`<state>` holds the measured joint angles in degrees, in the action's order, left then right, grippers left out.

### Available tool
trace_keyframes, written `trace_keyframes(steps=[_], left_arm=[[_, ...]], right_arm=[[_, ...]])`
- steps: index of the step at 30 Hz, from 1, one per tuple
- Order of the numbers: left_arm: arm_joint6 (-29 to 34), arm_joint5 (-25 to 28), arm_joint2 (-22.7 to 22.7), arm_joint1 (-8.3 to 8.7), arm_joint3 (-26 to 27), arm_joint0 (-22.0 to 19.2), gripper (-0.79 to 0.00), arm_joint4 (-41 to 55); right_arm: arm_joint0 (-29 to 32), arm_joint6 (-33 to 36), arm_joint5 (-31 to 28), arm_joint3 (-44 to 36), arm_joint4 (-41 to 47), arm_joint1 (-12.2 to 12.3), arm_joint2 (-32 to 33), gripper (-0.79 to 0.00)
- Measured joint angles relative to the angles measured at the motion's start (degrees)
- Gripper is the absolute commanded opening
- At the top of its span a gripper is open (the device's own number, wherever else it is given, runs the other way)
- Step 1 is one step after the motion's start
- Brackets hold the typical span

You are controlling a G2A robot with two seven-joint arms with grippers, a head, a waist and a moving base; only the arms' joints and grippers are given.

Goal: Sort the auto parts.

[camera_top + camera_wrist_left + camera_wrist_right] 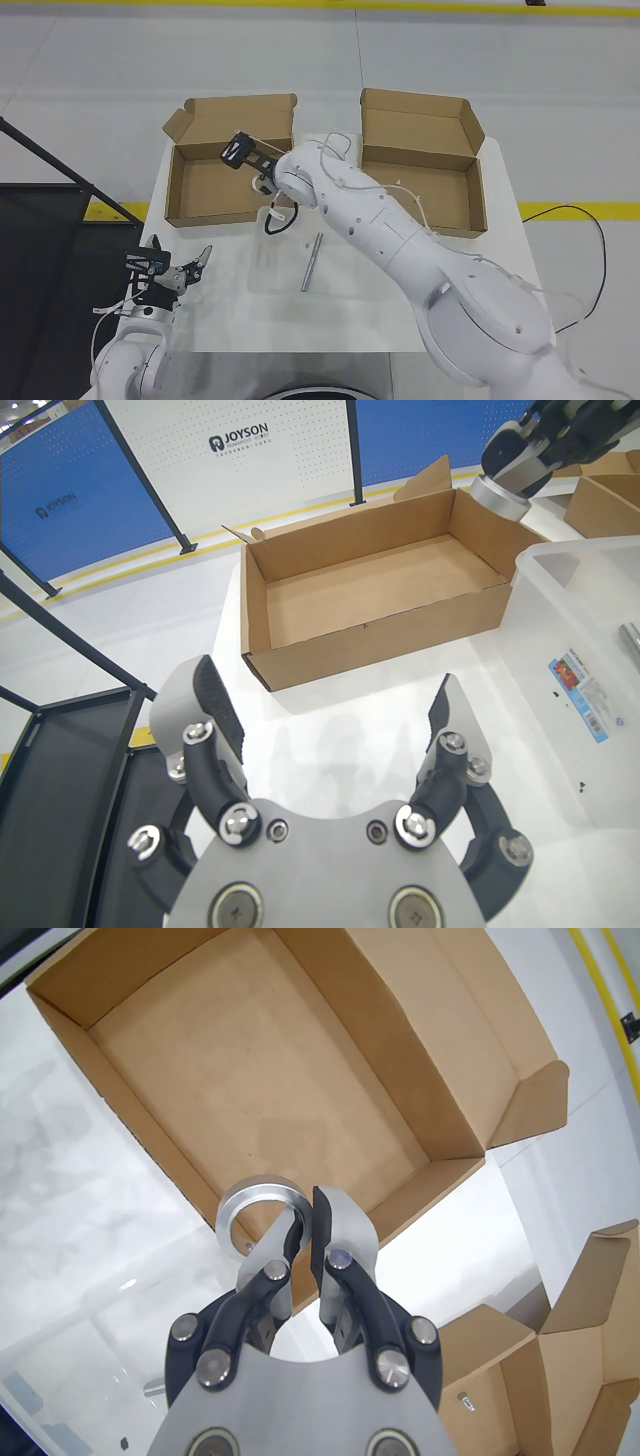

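Silver metal ring (pixel 260 1188) was clamped by right gripper (pixel 306 1223) above upper-left open brown cardboard box (pixel 200 195); lowering before release was advised.

Industrial hall: yellow floor lines (pixel 585 210), perforated partition panels (pixel 310 465).

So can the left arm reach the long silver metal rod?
Probably yes. The left gripper is open and empty, and only the low rim of the clear plastic tray lies between it and the long silver metal rod. The right gripper holds a silver metal ring over the brown cardboard box.
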<state>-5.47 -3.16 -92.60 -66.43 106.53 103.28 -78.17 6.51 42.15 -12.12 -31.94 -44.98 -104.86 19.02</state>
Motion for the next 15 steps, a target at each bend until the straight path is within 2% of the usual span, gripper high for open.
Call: trace_keyframes(steps=[11, 15], left_arm=[[0.0, 0.0, 0.0, 0.0, 0.0, 0.0, 0.0, 0.0], [0.0, 0.0, 0.0, 0.0, 0.0, 0.0, 0.0, 0.0]], right_arm=[[1.1, -4.9, 11.3, 10.9, -0.9, -7.2, -0.8, -0.785], [1.2, -5.7, 12.2, 13.8, -1.0, -8.9, -0.6, -0.785]])
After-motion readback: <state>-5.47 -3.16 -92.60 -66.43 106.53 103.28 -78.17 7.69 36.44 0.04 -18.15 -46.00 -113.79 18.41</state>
